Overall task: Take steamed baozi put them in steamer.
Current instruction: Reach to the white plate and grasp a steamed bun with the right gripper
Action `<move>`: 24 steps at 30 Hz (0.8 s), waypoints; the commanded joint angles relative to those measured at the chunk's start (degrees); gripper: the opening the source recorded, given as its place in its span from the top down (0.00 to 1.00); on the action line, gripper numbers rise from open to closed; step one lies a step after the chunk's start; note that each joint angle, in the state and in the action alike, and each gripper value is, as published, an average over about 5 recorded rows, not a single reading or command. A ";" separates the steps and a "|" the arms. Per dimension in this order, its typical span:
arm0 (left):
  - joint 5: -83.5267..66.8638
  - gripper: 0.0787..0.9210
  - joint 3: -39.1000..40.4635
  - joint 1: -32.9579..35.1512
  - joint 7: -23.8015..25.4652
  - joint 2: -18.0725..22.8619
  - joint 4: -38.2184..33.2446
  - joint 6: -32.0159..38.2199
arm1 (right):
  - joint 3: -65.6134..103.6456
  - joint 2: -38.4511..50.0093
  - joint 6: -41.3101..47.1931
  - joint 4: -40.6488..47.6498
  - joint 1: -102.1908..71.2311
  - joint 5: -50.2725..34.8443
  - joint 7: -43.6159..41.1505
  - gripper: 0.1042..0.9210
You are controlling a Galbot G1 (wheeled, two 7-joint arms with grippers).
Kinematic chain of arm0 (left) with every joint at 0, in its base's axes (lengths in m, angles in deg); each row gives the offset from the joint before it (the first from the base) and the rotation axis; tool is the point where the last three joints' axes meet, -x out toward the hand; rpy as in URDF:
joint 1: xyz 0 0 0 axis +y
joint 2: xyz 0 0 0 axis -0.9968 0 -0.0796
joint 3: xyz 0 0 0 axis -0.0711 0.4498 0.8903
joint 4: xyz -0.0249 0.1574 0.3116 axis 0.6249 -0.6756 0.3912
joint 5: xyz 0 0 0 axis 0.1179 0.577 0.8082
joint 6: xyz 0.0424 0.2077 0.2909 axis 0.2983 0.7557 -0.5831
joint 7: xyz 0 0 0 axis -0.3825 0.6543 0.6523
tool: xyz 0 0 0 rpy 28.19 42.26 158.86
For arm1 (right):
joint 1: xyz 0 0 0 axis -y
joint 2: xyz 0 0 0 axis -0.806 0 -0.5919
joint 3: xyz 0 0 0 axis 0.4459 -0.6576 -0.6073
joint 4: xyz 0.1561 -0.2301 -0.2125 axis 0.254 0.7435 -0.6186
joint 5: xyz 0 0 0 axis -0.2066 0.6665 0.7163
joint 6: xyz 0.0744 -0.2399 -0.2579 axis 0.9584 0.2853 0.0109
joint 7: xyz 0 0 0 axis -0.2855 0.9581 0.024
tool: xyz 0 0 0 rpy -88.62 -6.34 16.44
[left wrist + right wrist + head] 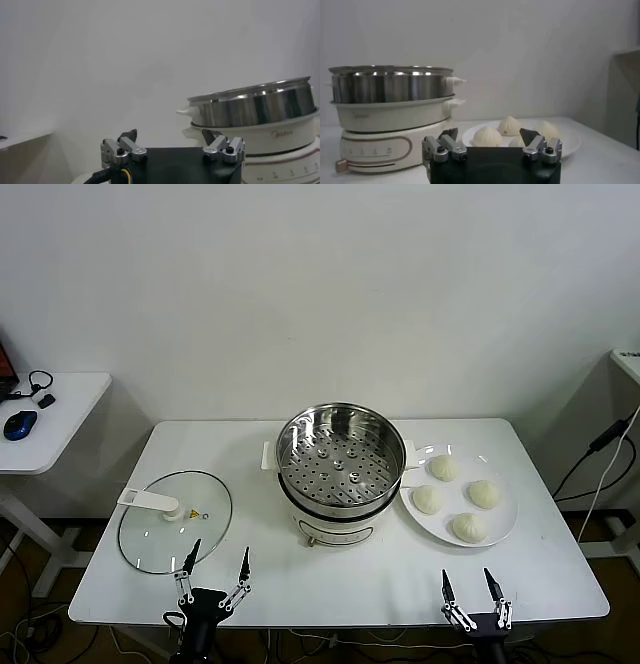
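Note:
The shiny steel steamer (338, 459) stands mid-table, its perforated tray bare. To its right, several off-white pleated baozi (442, 468) lie on a flat white plate (452, 497). My left gripper (215, 569) hovers open at the table's front edge, in front of the glass lid. My right gripper (468, 584) is open at the front edge, in front of the plate. In the right wrist view the right gripper (488, 133) faces the baozi (487, 136) with the steamer (390, 87) beside them. The left gripper (170, 135) in its wrist view holds nothing, with the steamer (255, 107) off to one side.
A round glass lid (175, 521) with a white handle lies flat on the table's left part. A white side desk with a blue mouse (20, 424) stands further left. A black cable (600, 446) hangs off to the right. A white wall runs behind the table.

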 commanded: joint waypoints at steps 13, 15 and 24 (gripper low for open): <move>-0.04 0.12 -0.03 0.41 -0.08 1.65 -0.42 0.43 | -5.89 18.27 34.26 2.15 30.59 -0.46 3.05 0.12; 0.26 0.12 -0.02 0.62 -0.21 1.63 -0.49 0.66 | -9.72 21.18 38.40 3.80 35.37 -1.59 2.69 0.12; 0.98 0.12 -0.22 1.38 -0.70 1.51 -1.18 1.34 | -26.20 34.78 50.30 9.50 55.64 -1.87 -9.83 0.12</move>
